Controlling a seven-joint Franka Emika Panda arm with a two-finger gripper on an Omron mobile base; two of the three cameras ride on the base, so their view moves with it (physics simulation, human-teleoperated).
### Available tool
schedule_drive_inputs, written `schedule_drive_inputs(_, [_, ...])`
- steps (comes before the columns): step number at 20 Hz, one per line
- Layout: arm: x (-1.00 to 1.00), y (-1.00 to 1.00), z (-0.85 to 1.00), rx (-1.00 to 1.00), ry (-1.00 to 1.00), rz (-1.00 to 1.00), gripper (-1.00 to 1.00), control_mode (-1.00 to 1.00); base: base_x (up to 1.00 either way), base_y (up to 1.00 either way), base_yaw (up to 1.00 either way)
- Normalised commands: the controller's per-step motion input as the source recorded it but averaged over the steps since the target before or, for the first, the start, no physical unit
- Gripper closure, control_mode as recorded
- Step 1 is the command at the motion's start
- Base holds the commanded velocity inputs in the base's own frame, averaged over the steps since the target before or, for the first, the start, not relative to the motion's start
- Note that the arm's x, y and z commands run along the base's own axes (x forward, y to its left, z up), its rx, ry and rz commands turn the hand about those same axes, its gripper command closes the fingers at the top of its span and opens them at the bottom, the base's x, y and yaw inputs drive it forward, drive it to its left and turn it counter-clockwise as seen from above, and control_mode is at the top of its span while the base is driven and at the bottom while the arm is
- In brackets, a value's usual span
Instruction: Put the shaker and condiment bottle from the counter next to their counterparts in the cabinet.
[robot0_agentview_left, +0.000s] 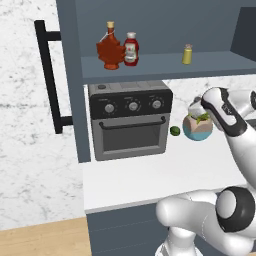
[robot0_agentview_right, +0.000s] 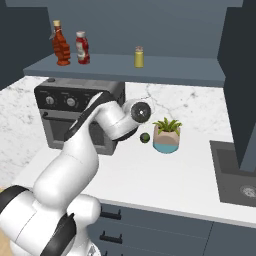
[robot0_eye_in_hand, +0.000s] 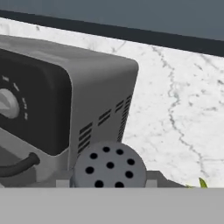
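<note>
I hold the small blue-grey shaker with perforated grey cap (robot0_eye_in_hand: 109, 165) in my end effector (robot0_eye_in_hand: 109, 186), grip apparently closed. The grey toaster oven (robot0_eye_in_hand: 65, 105) sits just left; I should lift vertically before approaching the yellow shaker (robot0_agentview_left: 187, 54) above.

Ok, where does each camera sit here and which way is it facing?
Left base view: behind the arm's left, facing toaster oven and cabinet; arm lower right.
Right base view: behind its right, same scene; arm lower left.
Hand view: along the gripper, past the held shaker, at the oven's side.
All share the oven.
</note>
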Motion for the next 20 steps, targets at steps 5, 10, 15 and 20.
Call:
schedule_drive_inputs(5, [0.00,-0.44,0.72,0.09,-0.07,-0.19,1.00,-1.00,0.00,0.00,0.00])
schedule_drive_inputs(10, [-0.02,-0.30,0.77,0.09,-0.11,-0.18,1.00,-1.00,0.00,0.00,0.00])
schedule_drive_inputs(15, [-0.19,-0.09,0.82,0.08,-0.13,-0.16,1.00,-1.00,0.00,0.00,0.00])
schedule_drive_inputs(20, [-0.27,0.00,0.73,0.04,-0.15,-0.12,1.00,-1.00,0.00,0.00,0.00])
